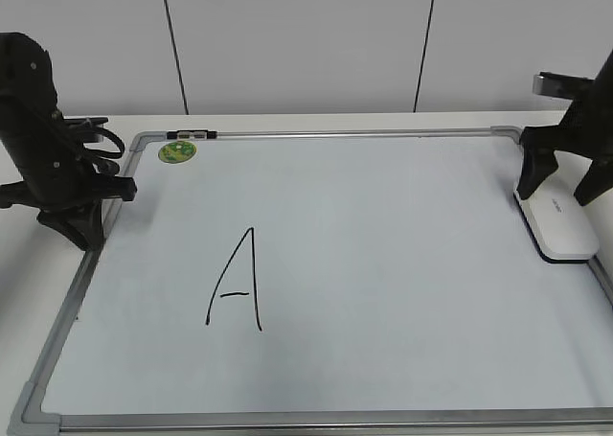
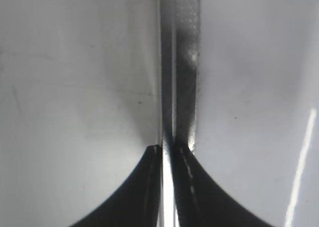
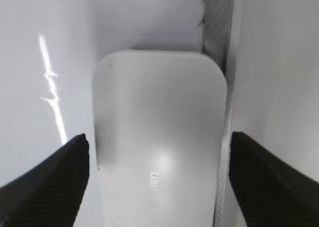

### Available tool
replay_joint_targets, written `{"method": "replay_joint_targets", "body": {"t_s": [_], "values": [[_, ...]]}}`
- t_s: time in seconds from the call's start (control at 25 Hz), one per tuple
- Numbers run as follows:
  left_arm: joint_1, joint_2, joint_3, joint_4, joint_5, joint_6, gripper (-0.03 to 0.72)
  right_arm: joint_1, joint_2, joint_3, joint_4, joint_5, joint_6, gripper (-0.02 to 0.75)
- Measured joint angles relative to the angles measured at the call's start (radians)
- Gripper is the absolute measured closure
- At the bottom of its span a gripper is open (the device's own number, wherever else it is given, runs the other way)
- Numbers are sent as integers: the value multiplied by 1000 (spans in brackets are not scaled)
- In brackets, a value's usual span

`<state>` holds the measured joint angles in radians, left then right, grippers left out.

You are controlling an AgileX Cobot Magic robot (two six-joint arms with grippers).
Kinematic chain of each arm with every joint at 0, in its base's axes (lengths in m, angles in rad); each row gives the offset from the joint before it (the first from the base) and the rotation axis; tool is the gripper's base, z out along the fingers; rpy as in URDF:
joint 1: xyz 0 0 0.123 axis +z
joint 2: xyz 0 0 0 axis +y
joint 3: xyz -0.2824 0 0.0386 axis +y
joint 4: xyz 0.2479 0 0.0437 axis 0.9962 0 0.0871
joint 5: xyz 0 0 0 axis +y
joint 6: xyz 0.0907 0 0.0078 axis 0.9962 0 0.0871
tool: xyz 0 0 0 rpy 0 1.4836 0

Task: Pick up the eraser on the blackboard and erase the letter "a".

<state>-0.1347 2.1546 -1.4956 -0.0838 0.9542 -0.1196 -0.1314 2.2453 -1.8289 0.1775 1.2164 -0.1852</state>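
Note:
The blackboard, a white board in a grey frame, lies flat on the table. The white eraser lies on it against the right frame. My right gripper is open, one finger on each side of the eraser's far end, not gripping it. In the right wrist view the eraser fills the gap between the open fingers. My left gripper is shut and empty over the board's left frame. No small letter "a" shows in any view; only a tall capital "A" is visible.
A round green sticker sits in the board's far left corner, with a small black clip on the top frame beside it. The board's right frame runs right beside the eraser. A white wall stands behind the table.

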Motion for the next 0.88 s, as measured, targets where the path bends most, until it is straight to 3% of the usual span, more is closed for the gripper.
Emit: {"method": "replay_joint_targets", "body": {"t_s": [0.36,0.48,0.68,0.76,0.88], "values": [[0,4,-20,17,32,0,594,0,-69,-13,-22,0,27,85],[0,8,-43,46,84,0,470,0,-83,-13,-20,0,32,85],[0,-33,-75,123,112,-34,116,0,-113,-13,-7,0,34,86],[0,-64,-83,163,126,-60,44,0,-131,-13,1,2,35,88],[0,-119,-86,192,151,-72,11,0,-158,-13,12,4,35,97]]}}
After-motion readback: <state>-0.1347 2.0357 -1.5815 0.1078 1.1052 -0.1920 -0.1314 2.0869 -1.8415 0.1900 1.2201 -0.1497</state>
